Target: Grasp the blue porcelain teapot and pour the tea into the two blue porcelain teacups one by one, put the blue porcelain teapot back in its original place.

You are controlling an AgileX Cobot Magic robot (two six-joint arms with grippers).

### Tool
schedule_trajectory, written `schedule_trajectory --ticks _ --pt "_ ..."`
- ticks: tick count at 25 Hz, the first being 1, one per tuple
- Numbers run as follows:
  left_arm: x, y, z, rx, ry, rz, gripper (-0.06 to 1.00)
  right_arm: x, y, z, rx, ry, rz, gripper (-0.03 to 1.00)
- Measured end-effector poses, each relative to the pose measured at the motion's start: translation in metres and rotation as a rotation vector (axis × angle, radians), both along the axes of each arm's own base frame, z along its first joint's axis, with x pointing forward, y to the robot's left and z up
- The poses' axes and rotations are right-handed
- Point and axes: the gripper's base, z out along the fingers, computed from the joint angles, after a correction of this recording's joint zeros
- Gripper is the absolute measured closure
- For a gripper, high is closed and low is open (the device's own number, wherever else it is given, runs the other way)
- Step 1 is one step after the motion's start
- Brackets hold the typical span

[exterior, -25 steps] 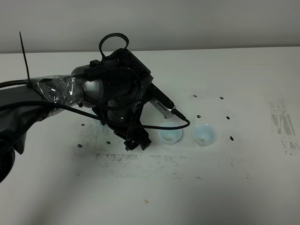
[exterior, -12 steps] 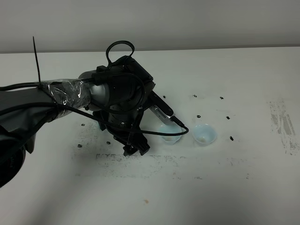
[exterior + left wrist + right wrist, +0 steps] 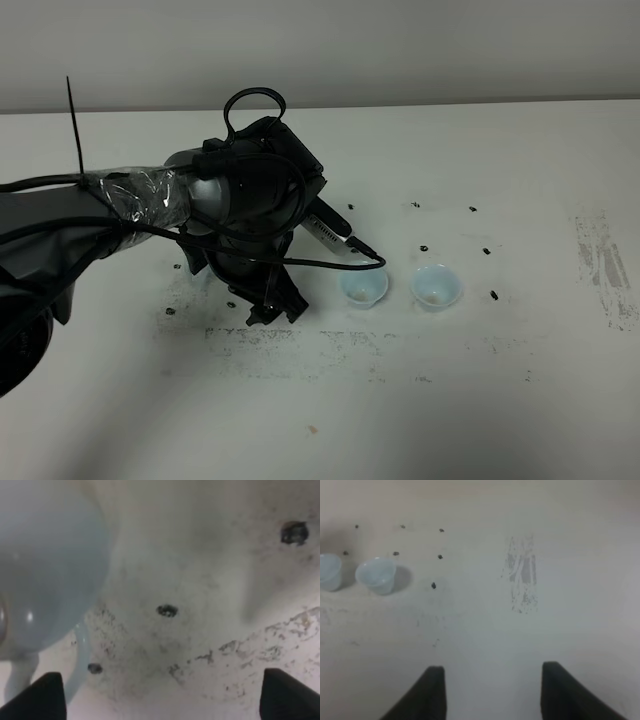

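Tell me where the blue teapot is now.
The blue teapot shows close up in the left wrist view, its handle beside the open jaws of the left gripper; the high view hides it under the left arm, left of the two teacups.

teapot [image 3: 45,570]: glazed pale blue | teacup [image 3: 363,288], second teacup [image 3: 436,286]: tinted pale blue | table [image 3: 520,400]: white, speckled black, scuffed grey at 3 o'clock

Looks like a robot lab test bench. Plain white table [image 3: 520,420], top worn with black scuffs [image 3: 600,262] and small dot marks [image 3: 494,294], blank grey wall [image 3: 450,50] behind. The arm [image 3: 250,200] carries loose cables [image 3: 330,265], shiny tape wrap [image 3: 135,192] and a cable tie [image 3: 72,120] sticking up.
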Motion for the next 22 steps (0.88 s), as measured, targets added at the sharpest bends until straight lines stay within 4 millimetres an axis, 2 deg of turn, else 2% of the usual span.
schedule_trajectory --ticks 6,11,13,18,20,22 --pt "0.000 0.002 0.001 0.012 -0.017 0.053 0.20 0.000 0.000 0.000 0.000 0.000 0.000 0.55" --pt "-0.007 0.003 0.004 0.018 0.034 0.087 0.20 0.000 0.000 0.000 0.000 0.000 0.000 0.55" --pt "-0.009 0.003 0.016 -0.003 0.032 0.098 0.20 0.000 0.000 0.000 0.000 0.000 0.000 0.55" --pt "-0.019 0.007 0.066 -0.152 0.006 0.090 0.20 0.000 0.000 0.000 0.001 0.000 0.001 0.55" --pt "-0.021 0.017 0.084 -0.209 0.002 0.101 0.20 0.000 0.000 0.000 0.001 0.000 0.001 0.55" --pt "-0.025 0.032 0.094 -0.226 -0.001 0.119 0.20 0.000 0.000 0.000 0.001 0.000 0.001 0.55"
